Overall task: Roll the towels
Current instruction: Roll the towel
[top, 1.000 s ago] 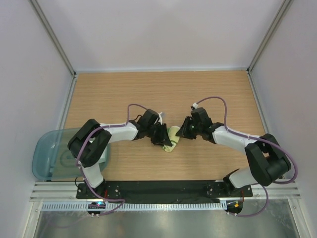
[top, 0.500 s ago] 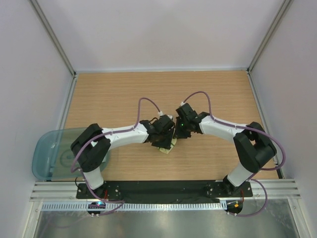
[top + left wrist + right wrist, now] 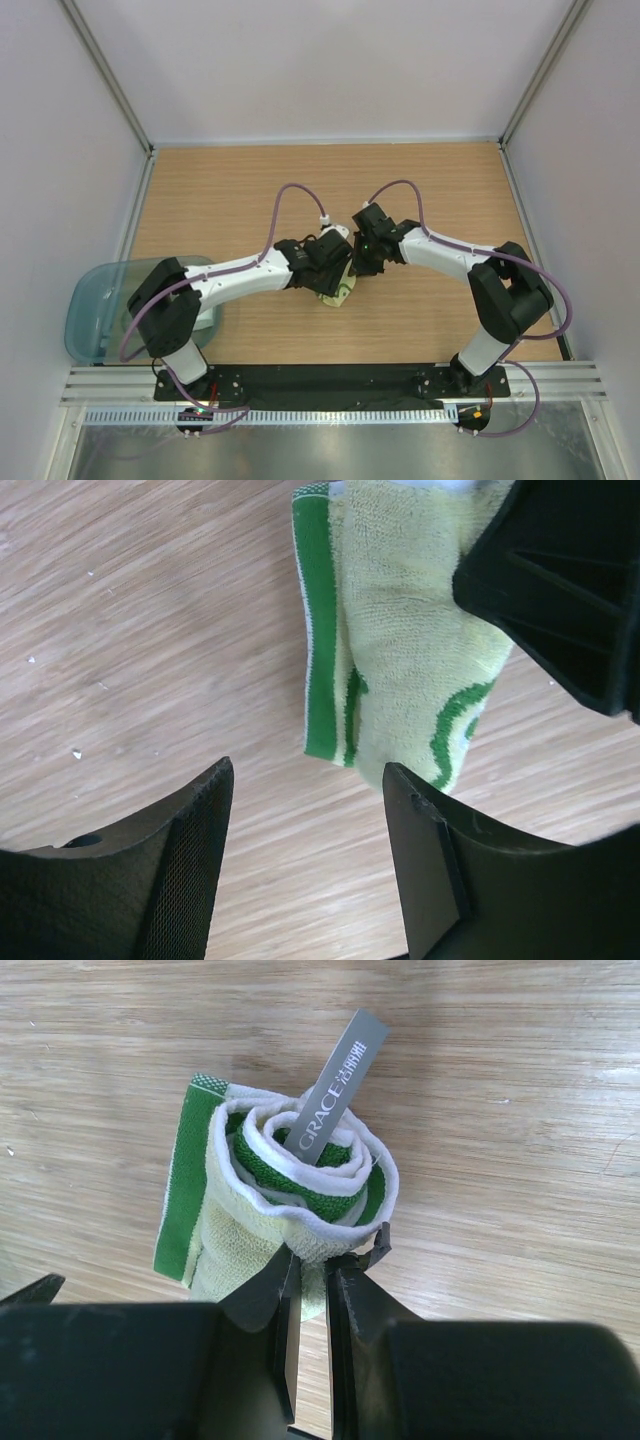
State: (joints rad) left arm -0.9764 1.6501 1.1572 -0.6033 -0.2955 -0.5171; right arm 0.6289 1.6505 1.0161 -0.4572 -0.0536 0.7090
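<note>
My left end effector [image 3: 305, 777] is open over the worktop [image 3: 220, 190], with nothing between its fingers but bare wood. The towel [image 3: 400, 650] lies just beyond its tips. That's the green and cream one, sitting around the middle of the worktop, a little toward the near side, right between the two end effectors. My right end effector [image 3: 310, 1260] has its jaws nearly together, pinching the roll's outer cream layer at the edge. From the right wrist I get the spiral end of the roll, green inside with a white rim, and a grey tag [image 3: 335, 1085] reading GRACE poking out of the centre. A flat green-striped flap rests on the wood at the roll's left in that view. From overhead, only a small corner of towel shows. The bin [image 3: 95, 300] sits at the near left, well apart.
</note>
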